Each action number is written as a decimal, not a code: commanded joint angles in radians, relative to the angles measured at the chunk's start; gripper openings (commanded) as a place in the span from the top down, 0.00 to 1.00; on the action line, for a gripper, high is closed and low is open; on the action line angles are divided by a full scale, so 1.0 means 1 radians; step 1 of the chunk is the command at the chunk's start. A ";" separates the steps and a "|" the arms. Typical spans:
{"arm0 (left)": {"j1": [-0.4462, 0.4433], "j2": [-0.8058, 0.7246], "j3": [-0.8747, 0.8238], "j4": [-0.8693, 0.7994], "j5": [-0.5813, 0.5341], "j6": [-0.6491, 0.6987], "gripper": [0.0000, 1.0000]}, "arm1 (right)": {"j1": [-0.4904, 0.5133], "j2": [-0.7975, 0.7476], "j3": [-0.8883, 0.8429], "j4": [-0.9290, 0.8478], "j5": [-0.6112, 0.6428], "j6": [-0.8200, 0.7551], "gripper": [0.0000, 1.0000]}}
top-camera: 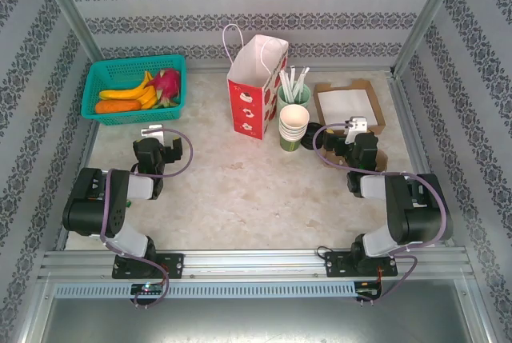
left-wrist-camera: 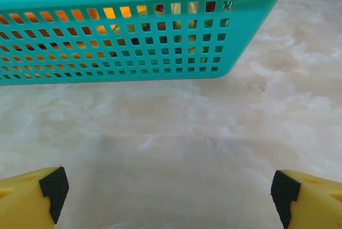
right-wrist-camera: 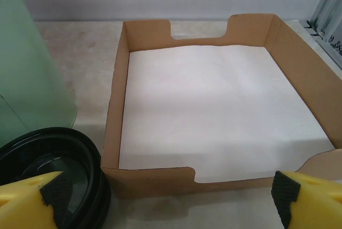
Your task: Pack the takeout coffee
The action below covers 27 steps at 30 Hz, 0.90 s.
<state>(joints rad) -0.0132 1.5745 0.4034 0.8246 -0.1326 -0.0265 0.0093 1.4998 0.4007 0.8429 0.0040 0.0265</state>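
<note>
The takeout coffee, a lidded cup, is out of view. The red-and-white paper bag (top-camera: 254, 91) stands upright and open at the back centre of the table. My left gripper (top-camera: 156, 131) (left-wrist-camera: 168, 191) is open just above the bare marble, facing the teal basket (left-wrist-camera: 133, 37), nothing between its yellow fingers (left-wrist-camera: 32, 199). My right gripper (top-camera: 356, 125) (right-wrist-camera: 168, 194) is open too, low over the table at the near wall of a cardboard tray (right-wrist-camera: 149, 178). A stack of loose black lids (right-wrist-camera: 48, 170) lies by its left finger.
Between bag and tray stand a stack of lidless paper cups (top-camera: 294, 123) and a mint-green cup (top-camera: 294, 91) (right-wrist-camera: 26, 63) with white straws. White napkins (right-wrist-camera: 214, 117) fill the tray. The basket (top-camera: 136, 87) at back left holds bananas and other fruit.
</note>
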 commanded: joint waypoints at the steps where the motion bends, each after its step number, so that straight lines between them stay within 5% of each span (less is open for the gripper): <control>1: -0.008 -0.013 -0.009 0.045 -0.007 -0.010 0.01 | 0.005 0.007 -0.009 0.034 0.010 -0.005 0.02; 27: -0.008 -0.014 -0.010 0.046 -0.002 -0.008 0.01 | 0.000 0.005 -0.011 0.033 0.000 -0.001 0.02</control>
<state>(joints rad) -0.0132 1.5745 0.4030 0.8246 -0.1322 -0.0265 0.0093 1.4998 0.4007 0.8429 0.0036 0.0265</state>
